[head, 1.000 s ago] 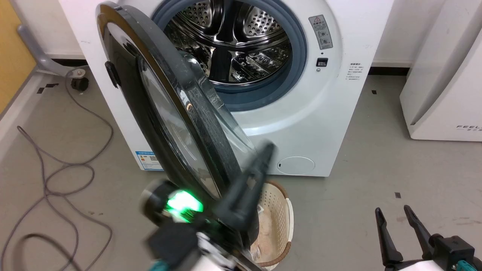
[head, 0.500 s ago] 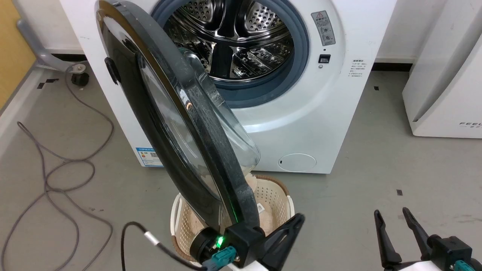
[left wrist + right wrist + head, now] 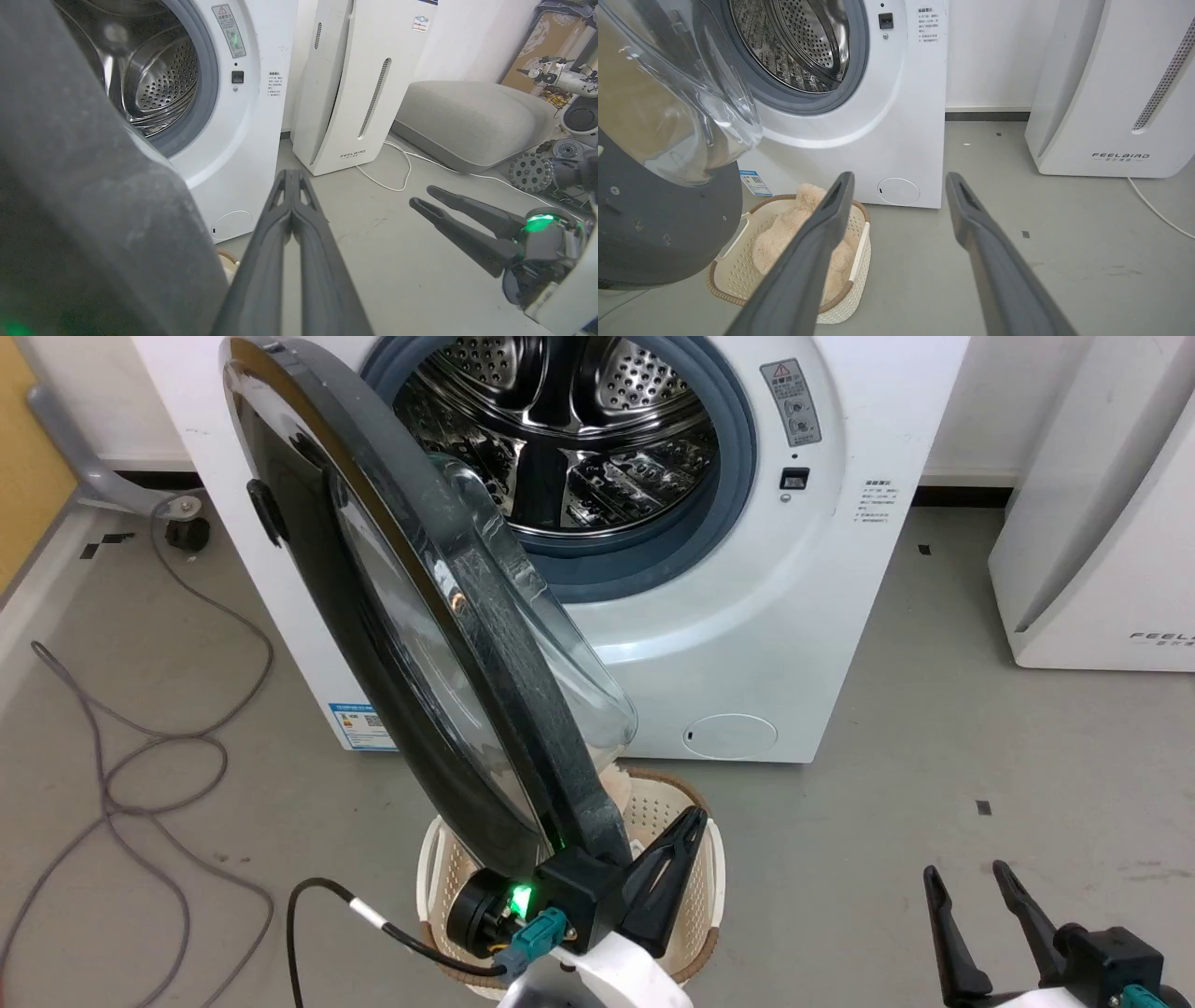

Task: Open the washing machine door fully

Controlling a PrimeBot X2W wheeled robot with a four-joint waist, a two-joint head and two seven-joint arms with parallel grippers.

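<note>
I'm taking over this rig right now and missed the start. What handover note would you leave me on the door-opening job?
Left end effector: shut, holding nothing, beside the lower rim of the washing machine door; contact cannot be told.
Right end effector: open, idle, low on the right.
Door: swung out from the washing machine, drum exposed. A basket sits on the floor under the door.
Done: door unlatched and part open.
Left: swing it further round to fully open, probably with the left arm.
</note>
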